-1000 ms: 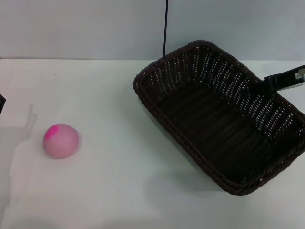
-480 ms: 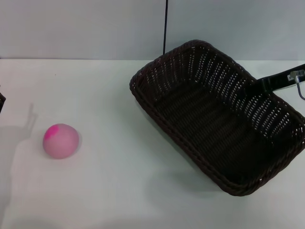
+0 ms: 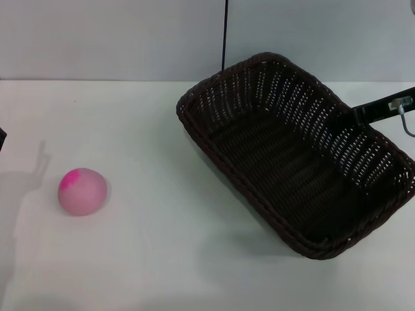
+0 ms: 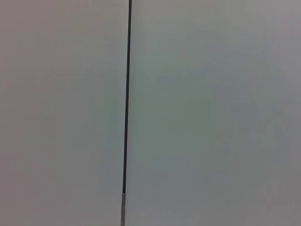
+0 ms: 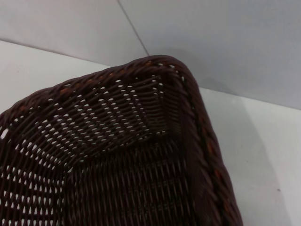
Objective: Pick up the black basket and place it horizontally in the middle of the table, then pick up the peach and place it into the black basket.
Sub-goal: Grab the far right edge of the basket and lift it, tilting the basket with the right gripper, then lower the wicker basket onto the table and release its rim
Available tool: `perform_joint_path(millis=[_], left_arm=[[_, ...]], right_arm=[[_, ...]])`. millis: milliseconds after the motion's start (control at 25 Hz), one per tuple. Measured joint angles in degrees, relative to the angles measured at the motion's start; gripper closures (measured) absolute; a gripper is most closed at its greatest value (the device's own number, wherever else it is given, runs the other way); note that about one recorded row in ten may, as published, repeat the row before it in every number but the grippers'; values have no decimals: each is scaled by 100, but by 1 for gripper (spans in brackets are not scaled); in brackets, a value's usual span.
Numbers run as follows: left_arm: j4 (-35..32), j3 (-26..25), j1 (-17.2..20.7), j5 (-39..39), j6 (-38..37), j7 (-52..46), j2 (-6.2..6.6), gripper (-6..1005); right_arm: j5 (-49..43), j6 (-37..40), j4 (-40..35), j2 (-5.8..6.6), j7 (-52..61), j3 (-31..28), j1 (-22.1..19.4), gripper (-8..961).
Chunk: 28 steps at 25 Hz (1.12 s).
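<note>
White bench (image 3: 162,259) beneath a pale wall carries the black basket (image 3: 292,155) at right, set diagonally (its far corner fills the right wrist view (image 5: 141,155)). Right hand (image 3: 363,113) seems to pinch its far rim, though the fingers are obscured. Well apart at left sits the peach (image 3: 82,191).

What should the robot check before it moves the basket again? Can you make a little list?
1. Right gripper at the black basket's far rim: ok.
2. Firm grip on the rim: cannot tell, fingers hidden.
3. Basket lying horizontally: not ok, it sits diagonally.
4. Basket in the middle of the table: not ok, it is on the right.
5. Peach out of the path: ok, far left.
6. Basket empty: ok.
</note>
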State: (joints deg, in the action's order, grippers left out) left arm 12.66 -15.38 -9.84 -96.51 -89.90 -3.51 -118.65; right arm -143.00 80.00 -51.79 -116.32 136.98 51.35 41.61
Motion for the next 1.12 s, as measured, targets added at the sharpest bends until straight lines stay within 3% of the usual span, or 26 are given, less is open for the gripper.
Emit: perform_joint_path(millis=[360, 800, 1120], left_arm=[[-1, 0, 128, 0, -84, 0, 0, 189], [-1, 4, 248, 2, -239, 13, 0, 192], [243, 159, 536, 2, -503, 57, -3, 195]], right_arm=[[11, 434, -681, -53, -914, 305, 66, 773], [-62, 1174, -810, 16, -2880, 630, 583, 795], [-157, 1199, -972, -43, -4153, 1311, 724, 794]])
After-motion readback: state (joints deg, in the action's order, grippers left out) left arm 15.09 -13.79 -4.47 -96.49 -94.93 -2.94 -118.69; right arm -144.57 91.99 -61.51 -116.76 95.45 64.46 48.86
